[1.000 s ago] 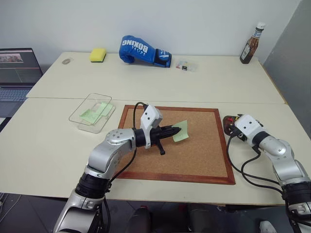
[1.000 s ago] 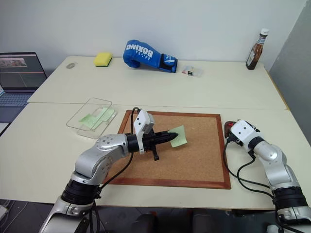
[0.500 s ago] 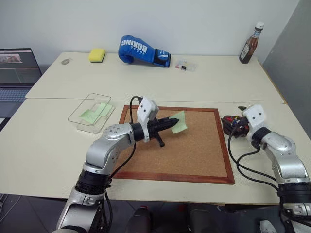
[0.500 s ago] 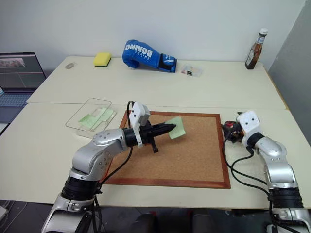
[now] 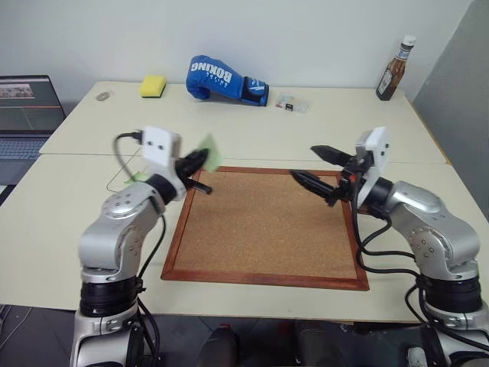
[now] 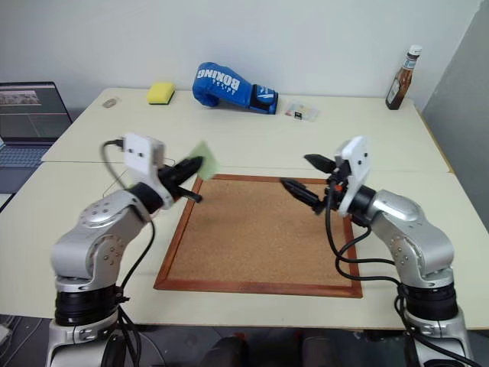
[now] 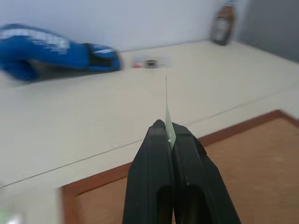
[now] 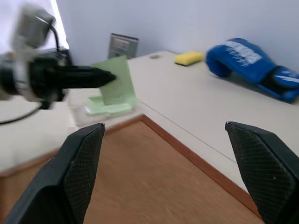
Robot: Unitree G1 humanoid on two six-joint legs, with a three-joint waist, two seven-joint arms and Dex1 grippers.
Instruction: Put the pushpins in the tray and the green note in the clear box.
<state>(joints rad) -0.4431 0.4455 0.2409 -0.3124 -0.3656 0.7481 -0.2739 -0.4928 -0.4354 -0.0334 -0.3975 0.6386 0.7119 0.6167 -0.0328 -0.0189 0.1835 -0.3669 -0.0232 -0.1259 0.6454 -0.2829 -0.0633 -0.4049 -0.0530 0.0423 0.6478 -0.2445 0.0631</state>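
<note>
Left eye view shows the left gripper (image 5: 202, 160) pinching the green note (image 5: 210, 151), not yet in the clear box (image 8: 105, 109); right gripper (image 5: 318, 168) fingers spread, empty

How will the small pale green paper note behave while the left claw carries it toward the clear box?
The small pale green paper note is probably very light and floppy: the shut left claw pinches only one edge, leaving most of the sheet free. It looks edge-on thin in the left wrist view, so it may flutter or bend in transit, and could slip out.
</note>
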